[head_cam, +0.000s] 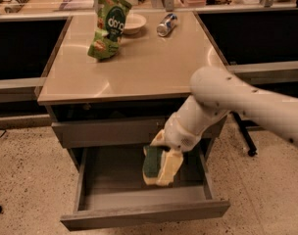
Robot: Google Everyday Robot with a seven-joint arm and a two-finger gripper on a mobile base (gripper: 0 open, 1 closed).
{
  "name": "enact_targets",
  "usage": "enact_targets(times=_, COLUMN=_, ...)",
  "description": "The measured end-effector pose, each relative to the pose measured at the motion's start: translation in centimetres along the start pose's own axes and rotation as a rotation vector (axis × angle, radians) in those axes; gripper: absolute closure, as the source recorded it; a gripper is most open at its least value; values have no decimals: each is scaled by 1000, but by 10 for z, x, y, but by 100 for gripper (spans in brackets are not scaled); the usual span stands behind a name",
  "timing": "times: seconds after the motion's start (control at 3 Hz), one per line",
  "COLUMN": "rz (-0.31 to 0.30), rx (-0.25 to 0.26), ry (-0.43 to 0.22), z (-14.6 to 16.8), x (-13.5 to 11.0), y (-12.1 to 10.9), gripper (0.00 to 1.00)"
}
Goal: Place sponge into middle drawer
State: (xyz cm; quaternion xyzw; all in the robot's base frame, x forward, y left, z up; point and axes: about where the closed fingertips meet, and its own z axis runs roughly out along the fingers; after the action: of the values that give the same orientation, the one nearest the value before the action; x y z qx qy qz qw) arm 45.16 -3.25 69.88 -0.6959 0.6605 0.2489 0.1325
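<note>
Green-and-yellow sponge (151,164): held in the gripper over the inside of the open middle drawer, right of its centre; whether the drawer floor is touched cannot be told.
Gripper (159,174): found below the bench edge, in front of the upper drawer front, pointed down into the drawer opening.
Fingers (171,166): pale, closed around the sponge, with the dark green layer turned to the left.
Middle drawer (144,213): pulled out towards the near side, its smooth grey floor exposed to the left of the sponge.
Upper drawer front (105,131): seen closed, just above the open drawer.
Arm (237,99): white, brought in from the right and bent down past the bench's near right corner.
Bench (139,67): tan top, with three things carried at its far side.
Green snack bag (109,26): stood upright at the far left of the top.
Bowl (133,22): set just beside the bag, on its right.
Can (167,24): laid on its side, right of the bowl and apart from it.
</note>
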Motion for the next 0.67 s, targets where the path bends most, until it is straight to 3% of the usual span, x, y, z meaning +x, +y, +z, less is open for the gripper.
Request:
enact_targets(times=0.33, rz=24, rx=-50, ry=115, z=91, x=37, y=11, gripper=100)
enact_targets(times=0.67, rz=38, rx=-65, ry=147, z=108, x=52, y=24, gripper=100)
